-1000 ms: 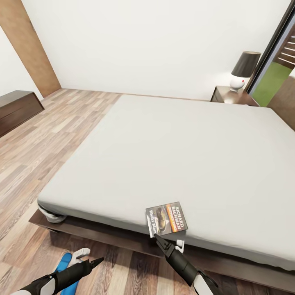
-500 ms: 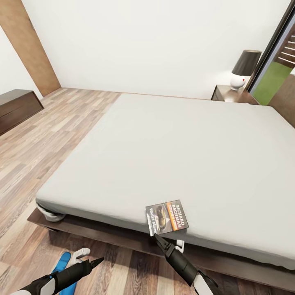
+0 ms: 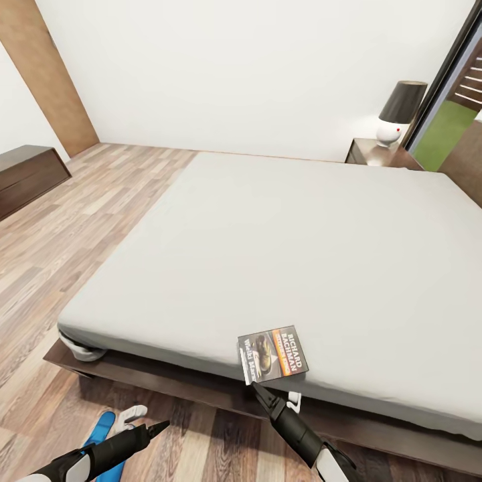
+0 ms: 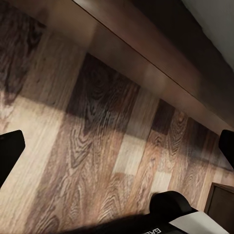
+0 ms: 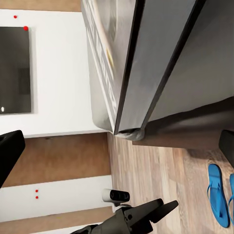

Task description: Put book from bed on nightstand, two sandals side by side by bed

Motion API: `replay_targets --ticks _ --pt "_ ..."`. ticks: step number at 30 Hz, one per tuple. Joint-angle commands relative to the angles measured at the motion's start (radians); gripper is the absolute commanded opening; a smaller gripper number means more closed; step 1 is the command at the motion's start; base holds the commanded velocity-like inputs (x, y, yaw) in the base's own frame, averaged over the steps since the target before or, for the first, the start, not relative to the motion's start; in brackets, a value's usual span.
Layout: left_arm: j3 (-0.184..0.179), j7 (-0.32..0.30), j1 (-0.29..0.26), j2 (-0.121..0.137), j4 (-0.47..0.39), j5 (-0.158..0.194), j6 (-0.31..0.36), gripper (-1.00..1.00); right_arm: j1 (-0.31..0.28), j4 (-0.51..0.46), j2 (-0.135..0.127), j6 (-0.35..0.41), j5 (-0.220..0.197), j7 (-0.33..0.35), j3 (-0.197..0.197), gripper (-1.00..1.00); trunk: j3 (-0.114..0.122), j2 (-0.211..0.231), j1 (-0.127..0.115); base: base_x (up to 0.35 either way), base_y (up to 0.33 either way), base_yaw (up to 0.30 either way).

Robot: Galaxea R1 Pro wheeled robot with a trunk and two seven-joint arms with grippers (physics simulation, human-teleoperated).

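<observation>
Lying flat at the bed's near edge, book, right tool open beneath.

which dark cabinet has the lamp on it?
The nightstand at the bed's far right corner carries the lamp; the dark cabinet by the left wall doesn't.

both grippers low, jaws apart

Head high; wrists seemingly near bed.
</observation>
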Motion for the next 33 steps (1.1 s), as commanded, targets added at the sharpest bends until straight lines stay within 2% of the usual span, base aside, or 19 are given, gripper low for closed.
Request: replay_targets --ticks 1,33 --pt "-0.007 -0.003 0.000 0.000 0.000 0.009 0.004 1.00 0.000 0.000 0.001 0.010 -0.002 0.003 -0.005 1.00 -0.001 0.000 0.000 0.000 0.000 0.000" --pt "-0.007 -0.003 0.000 -0.001 0.000 0.009 0.004 1.00 0.000 0.000 0.001 0.011 -0.002 0.003 -0.005 1.00 -0.001 0.000 0.000 0.041 -0.001 0.000"
